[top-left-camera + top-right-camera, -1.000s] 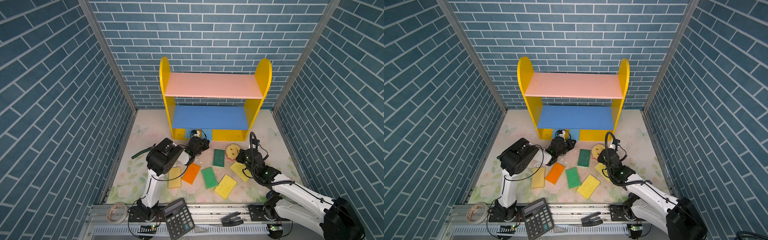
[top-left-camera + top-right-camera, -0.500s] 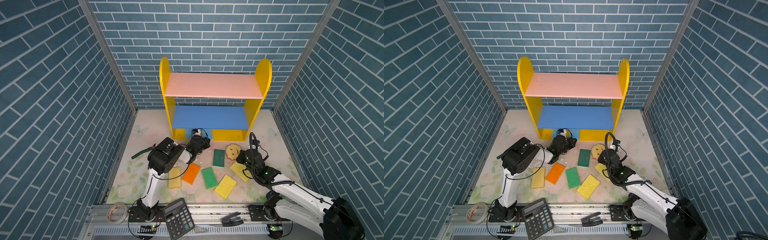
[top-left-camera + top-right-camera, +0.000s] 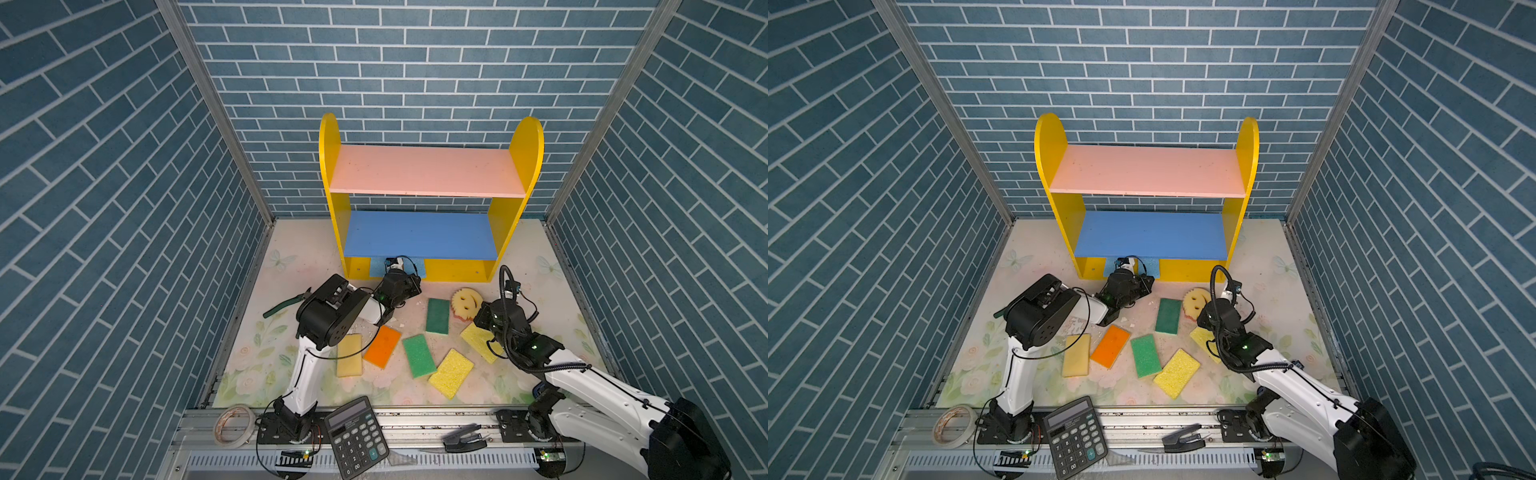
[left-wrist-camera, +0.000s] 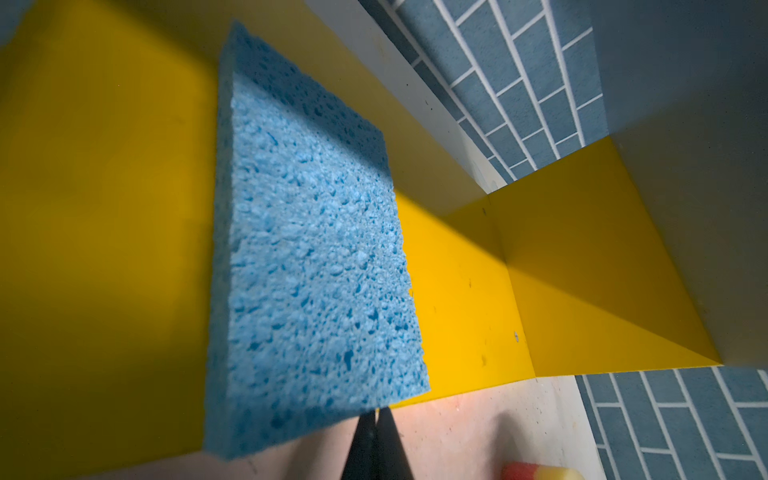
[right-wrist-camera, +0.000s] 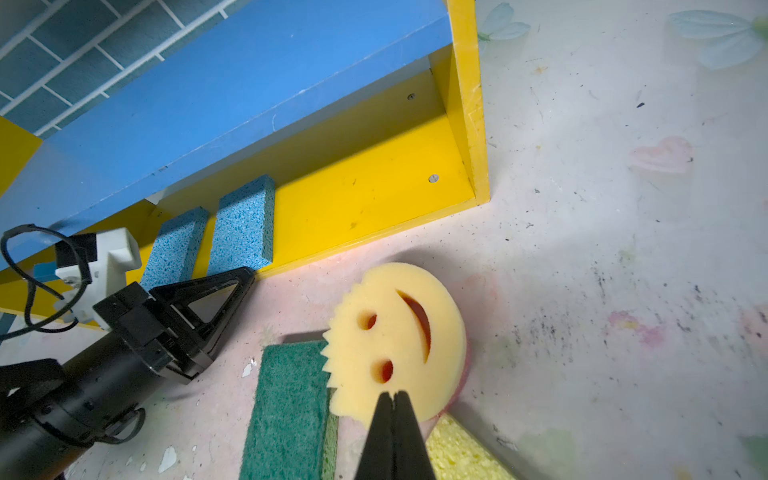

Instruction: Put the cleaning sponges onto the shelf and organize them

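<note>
Sitting closed and empty, left gripper (image 4: pixel 376 415) is pointing at the near edge of a blue sponge (image 4: pixel 311 257), which is lying flat on the shelf (image 3: pixel 457 270) base. Right gripper (image 5: pixel 392 397), also closed, is hovering over the smiley sponge (image 5: pixel 395 324) edge on the mat (image 5: pixel 582 249).

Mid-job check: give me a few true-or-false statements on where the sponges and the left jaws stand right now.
1. Two light blue sponges lie in the shelf, on its yellow base. True.
2. The pink top board holds a sponge. False: it is bare.
3. The left gripper has its jaws open around a blue sponge. False: they are shut, gripping nothing.
4. The smiley sponge lies on the table. True.
5. The orange sponge sits on the shelf. False: it lies on the table.
</note>
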`<state>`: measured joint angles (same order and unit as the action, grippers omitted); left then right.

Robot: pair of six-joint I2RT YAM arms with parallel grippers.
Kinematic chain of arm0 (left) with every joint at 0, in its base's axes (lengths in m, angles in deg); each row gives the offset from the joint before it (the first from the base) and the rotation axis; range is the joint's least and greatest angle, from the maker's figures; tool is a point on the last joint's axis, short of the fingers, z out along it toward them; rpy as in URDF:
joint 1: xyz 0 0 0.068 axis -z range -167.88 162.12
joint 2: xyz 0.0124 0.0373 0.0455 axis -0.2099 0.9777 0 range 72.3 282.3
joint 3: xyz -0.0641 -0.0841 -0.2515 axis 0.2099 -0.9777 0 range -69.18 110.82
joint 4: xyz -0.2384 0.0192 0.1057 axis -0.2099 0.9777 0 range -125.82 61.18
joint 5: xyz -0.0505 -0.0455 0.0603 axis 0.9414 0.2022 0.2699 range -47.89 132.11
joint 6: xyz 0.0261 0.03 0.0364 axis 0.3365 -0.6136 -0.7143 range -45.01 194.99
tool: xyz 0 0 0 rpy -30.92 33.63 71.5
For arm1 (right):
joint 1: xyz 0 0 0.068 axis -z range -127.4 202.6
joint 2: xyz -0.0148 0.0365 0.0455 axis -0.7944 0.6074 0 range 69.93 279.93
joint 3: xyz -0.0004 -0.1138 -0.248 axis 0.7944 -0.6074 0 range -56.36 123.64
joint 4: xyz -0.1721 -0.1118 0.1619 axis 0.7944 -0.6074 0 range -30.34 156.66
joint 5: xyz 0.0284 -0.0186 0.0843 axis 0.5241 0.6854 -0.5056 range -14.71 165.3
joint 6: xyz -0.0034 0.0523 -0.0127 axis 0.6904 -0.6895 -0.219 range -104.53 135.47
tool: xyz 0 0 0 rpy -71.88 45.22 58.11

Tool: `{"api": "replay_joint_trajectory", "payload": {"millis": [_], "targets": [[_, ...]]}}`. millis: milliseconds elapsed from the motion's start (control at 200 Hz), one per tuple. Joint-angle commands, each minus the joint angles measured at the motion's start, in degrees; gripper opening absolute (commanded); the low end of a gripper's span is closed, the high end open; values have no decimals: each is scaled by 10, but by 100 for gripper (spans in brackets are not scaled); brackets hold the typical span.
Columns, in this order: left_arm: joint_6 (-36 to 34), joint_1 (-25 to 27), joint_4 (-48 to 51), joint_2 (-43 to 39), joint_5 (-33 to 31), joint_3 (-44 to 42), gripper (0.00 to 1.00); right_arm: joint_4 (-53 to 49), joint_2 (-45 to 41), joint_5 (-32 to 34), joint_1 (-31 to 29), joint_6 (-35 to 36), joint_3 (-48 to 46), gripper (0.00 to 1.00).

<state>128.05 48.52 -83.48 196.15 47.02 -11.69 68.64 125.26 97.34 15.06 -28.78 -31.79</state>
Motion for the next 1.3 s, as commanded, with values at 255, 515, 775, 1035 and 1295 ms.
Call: {"api": "replay_joint_trajectory", "payload": {"millis": [255,515,775,1035,1295], "targets": [[-28,1,72,-21,-33,-27,5,-7,-6,5,4,2,-16,0],[-25,-3,70,-22,-51,-36,5,-6,-1,2,5,3,-16,0],[5,-12,42,2,-58,-38,6,-7,-1,2,6,2,-21,0],[11,-12,41,10,-63,-37,7,-14,-6,3,8,0,-25,0],[12,-13,42,8,-65,-44,8,-13,-4,1,10,0,-27,0]]}}
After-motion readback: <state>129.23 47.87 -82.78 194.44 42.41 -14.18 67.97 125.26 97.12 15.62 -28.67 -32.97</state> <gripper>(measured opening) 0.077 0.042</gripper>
